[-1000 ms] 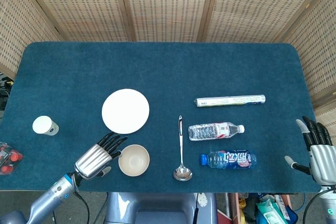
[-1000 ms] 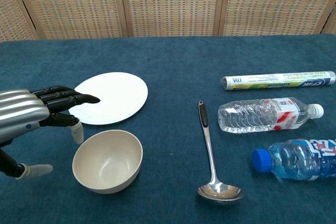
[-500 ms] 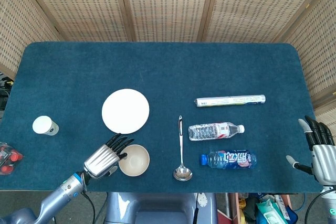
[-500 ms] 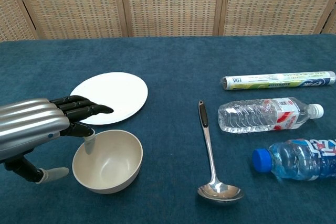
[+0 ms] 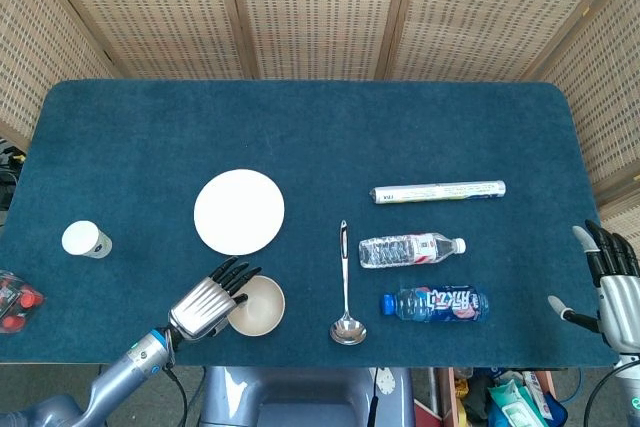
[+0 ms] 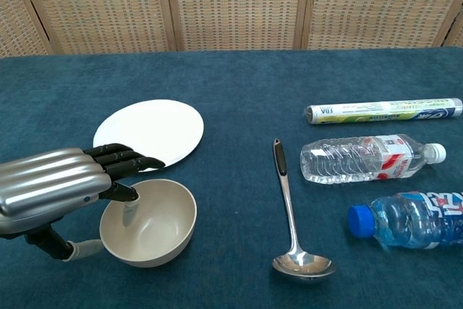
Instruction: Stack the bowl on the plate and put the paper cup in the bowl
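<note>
- The left hand (image 6: 65,193) has advanced from beside the bowl (image 6: 150,221) to directly over the bowl's left rim. One fingertip now dips inside the bowl, the thumb lies outside below the rim, and the other fingers extend flat above it. No closed grip on the wall is visible, so the hand counts as released, holding nothing.
- The right hand (image 5: 608,282) hangs off the right edge of the tabletop (image 5: 300,127), fingers spread and empty. It has drifted slightly to the right in the head view over the last second.
- The plate (image 5: 239,211) has not moved. It lies bare, just beyond the bowl, with a narrow strip of cloth between the two.
- The bowl remains upright on the tabletop near the front edge, in the same spot as before. It is not yet lifted.
- The paper cup (image 5: 85,239) stands untouched, well apart to the left.
- Judgement: the task is in the bowl-grasp stage. The finger-inside, thumb-outside arrangement suits a rim pinch. Closing that pinch is the likely next requirement before the short transfer onto the plate. A shallow pinch could let the bowl tip or slide.
</note>
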`<move>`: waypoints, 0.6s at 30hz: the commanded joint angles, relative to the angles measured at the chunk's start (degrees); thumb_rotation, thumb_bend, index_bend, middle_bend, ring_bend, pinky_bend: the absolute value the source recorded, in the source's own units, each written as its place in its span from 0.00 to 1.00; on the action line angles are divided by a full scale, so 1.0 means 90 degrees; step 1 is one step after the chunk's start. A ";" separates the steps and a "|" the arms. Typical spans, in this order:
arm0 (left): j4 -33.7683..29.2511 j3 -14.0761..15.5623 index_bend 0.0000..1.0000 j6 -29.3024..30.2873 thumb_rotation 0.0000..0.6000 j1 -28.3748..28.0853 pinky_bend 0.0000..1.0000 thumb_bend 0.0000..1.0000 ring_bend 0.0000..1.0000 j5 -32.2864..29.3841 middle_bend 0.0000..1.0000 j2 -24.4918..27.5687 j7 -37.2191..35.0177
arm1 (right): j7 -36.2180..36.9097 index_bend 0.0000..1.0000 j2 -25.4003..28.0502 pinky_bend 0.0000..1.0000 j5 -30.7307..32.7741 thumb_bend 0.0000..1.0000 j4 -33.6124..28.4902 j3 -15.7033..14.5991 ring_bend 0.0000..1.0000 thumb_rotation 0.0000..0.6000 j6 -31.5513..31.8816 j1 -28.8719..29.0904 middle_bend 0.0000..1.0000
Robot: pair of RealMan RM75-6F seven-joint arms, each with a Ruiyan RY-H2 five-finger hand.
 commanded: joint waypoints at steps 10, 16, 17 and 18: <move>0.0169 0.0037 0.60 0.0056 1.00 -0.0051 0.00 0.42 0.00 -0.0139 0.00 -0.0157 0.0019 | 0.0051 0.01 0.0014 0.00 0.0003 0.14 0.0007 0.0009 0.00 1.00 0.0025 -0.0016 0.00; 0.0140 0.0039 0.62 0.0312 1.00 -0.0029 0.00 0.42 0.00 -0.0050 0.00 -0.0036 -0.0156 | 0.0061 0.01 0.0021 0.00 -0.0018 0.14 0.0002 0.0004 0.00 1.00 0.0052 -0.0028 0.00; 0.0122 0.0030 0.62 0.0346 1.00 -0.0032 0.00 0.42 0.00 -0.0038 0.00 0.0001 -0.0181 | 0.0059 0.01 0.0020 0.00 -0.0023 0.14 0.0000 0.0004 0.00 1.00 0.0056 -0.0028 0.00; 0.0102 0.0020 0.62 0.0378 1.00 -0.0036 0.00 0.42 0.00 -0.0029 0.00 0.0041 -0.0200 | 0.0056 0.01 0.0021 0.00 -0.0027 0.14 -0.0001 0.0003 0.00 1.00 0.0058 -0.0029 0.00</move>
